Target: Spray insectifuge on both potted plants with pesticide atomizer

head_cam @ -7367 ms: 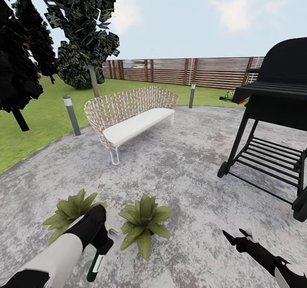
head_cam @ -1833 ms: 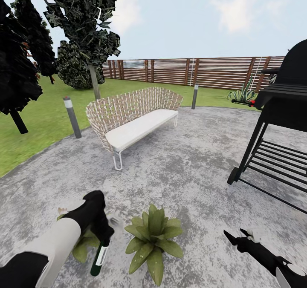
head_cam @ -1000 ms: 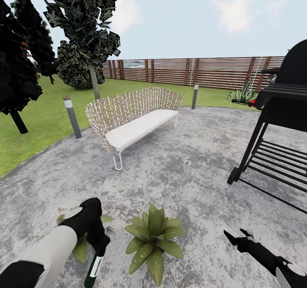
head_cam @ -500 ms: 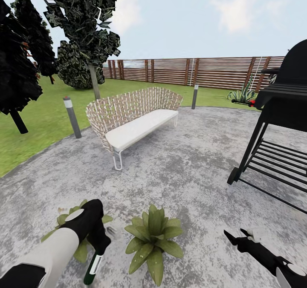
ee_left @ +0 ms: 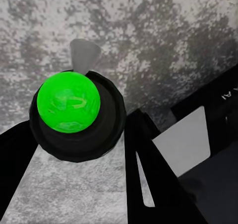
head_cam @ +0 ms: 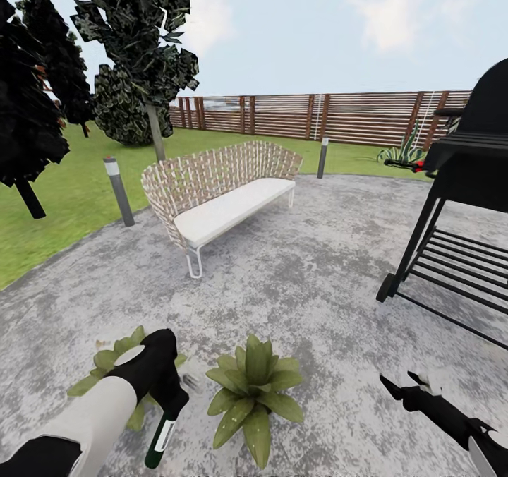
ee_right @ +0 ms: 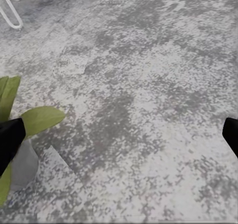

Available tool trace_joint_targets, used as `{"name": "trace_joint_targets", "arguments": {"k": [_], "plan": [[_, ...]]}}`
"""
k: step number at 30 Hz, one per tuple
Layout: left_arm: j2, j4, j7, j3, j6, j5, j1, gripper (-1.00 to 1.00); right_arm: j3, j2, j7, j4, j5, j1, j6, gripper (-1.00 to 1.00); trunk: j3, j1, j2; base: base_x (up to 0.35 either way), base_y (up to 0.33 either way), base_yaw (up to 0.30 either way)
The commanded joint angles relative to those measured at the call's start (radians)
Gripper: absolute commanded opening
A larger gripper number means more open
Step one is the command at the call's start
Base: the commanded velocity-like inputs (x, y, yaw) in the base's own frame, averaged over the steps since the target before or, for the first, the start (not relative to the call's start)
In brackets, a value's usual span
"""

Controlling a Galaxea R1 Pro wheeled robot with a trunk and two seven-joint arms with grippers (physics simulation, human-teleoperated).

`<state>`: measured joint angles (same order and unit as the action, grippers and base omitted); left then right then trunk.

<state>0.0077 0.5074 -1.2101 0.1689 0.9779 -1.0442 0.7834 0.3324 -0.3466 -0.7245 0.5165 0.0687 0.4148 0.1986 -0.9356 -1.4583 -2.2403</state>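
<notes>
Left gripper [head_cam: 164, 399] clamps the atomizer [head_cam: 159, 440], right gripper [head_cam: 403, 387] wide and empty.
Risk, I judge: bottle hangs between the two plants [head_cam: 255, 387], above the paving [head_cam: 317, 272], so spray may miss leaves.

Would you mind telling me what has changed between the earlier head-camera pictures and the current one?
The camera shifted between the earliest picture and the later ones, so the grill sits further right. The left gripper, still shut on the pesticide atomizer, has wandered slightly over the left potted plant, covering more leaves than in the earliest picture. The right gripper stayed open and idle; the right potted plant and wicker bench did not move.
</notes>
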Motion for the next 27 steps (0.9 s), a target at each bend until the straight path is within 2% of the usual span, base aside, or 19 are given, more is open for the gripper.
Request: {"name": "trace_joint_targets", "arguments": {"k": [1, 4, 9, 15, 19, 27], "plan": [[0.0, 0.002, -0.01, 0.004, 0.007, -0.007, 0.0, -1.0, 0.002, 0.0, -0.007, -0.001, 0.006, 0.001, -0.001, 1.0, -0.006, -0.004, -0.008, 0.0, 0.0, 0.0], [0.0, 0.002, -0.009, 0.005, 0.007, -0.007, 0.002, -1.0, 0.002, 0.0, -0.007, -0.001, 0.006, 0.001, -0.001, 1.0, -0.02, -0.015, -0.029, 0.0, 0.0, 0.0], [0.0, 0.007, -0.009, 0.006, 0.007, -0.007, 0.004, -1.0, 0.002, 0.0, -0.007, -0.001, 0.006, 0.001, -0.001, 1.0, -0.028, -0.015, -0.029, 0.0, 0.0, 0.0], [0.007, 0.15, -0.02, 0.007, 0.016, -0.007, 0.025, -1.0, 0.002, 0.0, -0.007, -0.001, 0.006, 0.001, -0.001, 1.0, -0.037, -0.015, -0.029, 0.0, 0.0, 0.0], [0.003, 0.155, -0.02, 0.007, 0.017, -0.005, 0.051, -1.0, 0.002, 0.0, -0.007, -0.001, 0.006, 0.001, -0.001, 1.0, -0.044, -0.015, -0.029, 0.0, 0.0, 0.0], [0.0, 0.152, -0.02, 0.002, 0.016, -0.003, 0.046, -1.0, 0.002, 0.0, -0.007, -0.001, 0.006, 0.001, -0.001, 1.0, -0.056, -0.015, -0.029, 0.0, 0.0, 0.0]]}}
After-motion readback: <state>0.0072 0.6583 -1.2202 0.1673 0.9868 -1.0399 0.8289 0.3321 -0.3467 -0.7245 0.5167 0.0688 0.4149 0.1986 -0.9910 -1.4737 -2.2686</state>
